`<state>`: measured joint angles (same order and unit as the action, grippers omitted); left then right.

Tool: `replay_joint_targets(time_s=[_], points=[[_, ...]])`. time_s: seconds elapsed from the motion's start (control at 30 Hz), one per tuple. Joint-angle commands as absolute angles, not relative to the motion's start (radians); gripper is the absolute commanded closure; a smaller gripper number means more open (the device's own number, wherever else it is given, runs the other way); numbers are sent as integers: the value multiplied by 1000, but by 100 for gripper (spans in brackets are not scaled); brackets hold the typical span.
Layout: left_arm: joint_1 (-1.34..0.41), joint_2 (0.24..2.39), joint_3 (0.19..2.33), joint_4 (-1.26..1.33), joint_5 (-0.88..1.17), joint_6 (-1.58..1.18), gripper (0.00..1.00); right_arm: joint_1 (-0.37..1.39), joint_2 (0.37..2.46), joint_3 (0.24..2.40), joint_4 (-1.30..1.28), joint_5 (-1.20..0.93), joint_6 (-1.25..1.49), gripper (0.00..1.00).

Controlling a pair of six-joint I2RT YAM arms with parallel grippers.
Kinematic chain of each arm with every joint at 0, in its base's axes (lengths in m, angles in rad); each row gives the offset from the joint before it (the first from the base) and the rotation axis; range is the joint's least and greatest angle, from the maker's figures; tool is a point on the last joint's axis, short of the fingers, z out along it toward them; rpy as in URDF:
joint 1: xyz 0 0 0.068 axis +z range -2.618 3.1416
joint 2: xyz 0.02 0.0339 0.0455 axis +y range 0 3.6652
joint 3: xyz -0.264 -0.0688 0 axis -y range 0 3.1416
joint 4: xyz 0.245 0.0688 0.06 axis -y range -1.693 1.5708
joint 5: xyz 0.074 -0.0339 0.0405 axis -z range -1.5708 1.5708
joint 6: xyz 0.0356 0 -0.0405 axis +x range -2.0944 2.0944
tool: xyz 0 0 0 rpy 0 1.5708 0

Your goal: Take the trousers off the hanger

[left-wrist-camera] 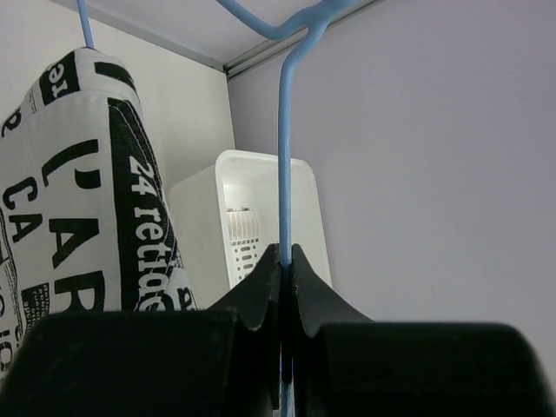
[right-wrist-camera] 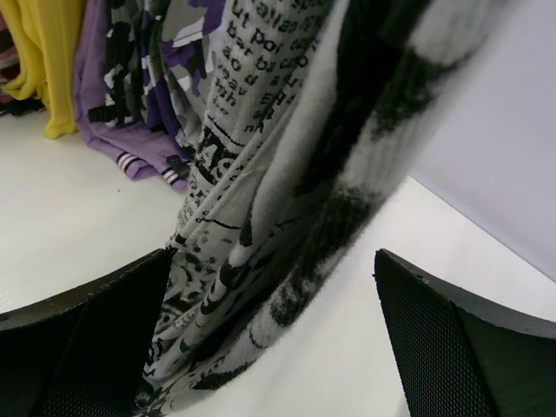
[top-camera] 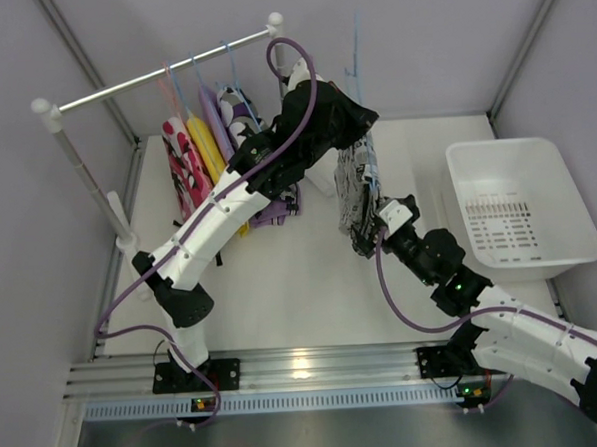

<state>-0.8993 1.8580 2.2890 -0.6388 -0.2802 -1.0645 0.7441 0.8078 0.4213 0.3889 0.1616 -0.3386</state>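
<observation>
Left gripper (left-wrist-camera: 286, 287) clenched on blue hanger (left-wrist-camera: 284, 130), printed trousers (right-wrist-camera: 287, 174) between spread right gripper (right-wrist-camera: 271, 269)

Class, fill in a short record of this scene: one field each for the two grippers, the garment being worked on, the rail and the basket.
left gripper: jaws shut on the blue hanger wire
right gripper: jaws open, one either side of the hanging cloth
garment: newsprint trousers, hanging from the blue hanger
rail: other trousers hang there
basket: white, at the table's right side
</observation>
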Motion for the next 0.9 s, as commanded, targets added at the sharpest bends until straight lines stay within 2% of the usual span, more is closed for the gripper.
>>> replay_joint_targets(time_s=[0.0,0.37,0.6,0.8,0.87], points=[[-900,1766,2349,-466,-284,-1078,100,765,802,485,420,69,-311,0],[-900,1759,2345,-466,-265,-1080,100,765,845,502,431,153,-328,0],[-900,1767,2347,-463,-273,-1088,100,767,845,538,370,74,-276,1],[-900,1775,2358,-476,-302,-1104,100,765,885,552,367,329,-181,1],[-900,1776,2358,-472,-298,-1104,100,765,888,545,365,337,-193,0]])
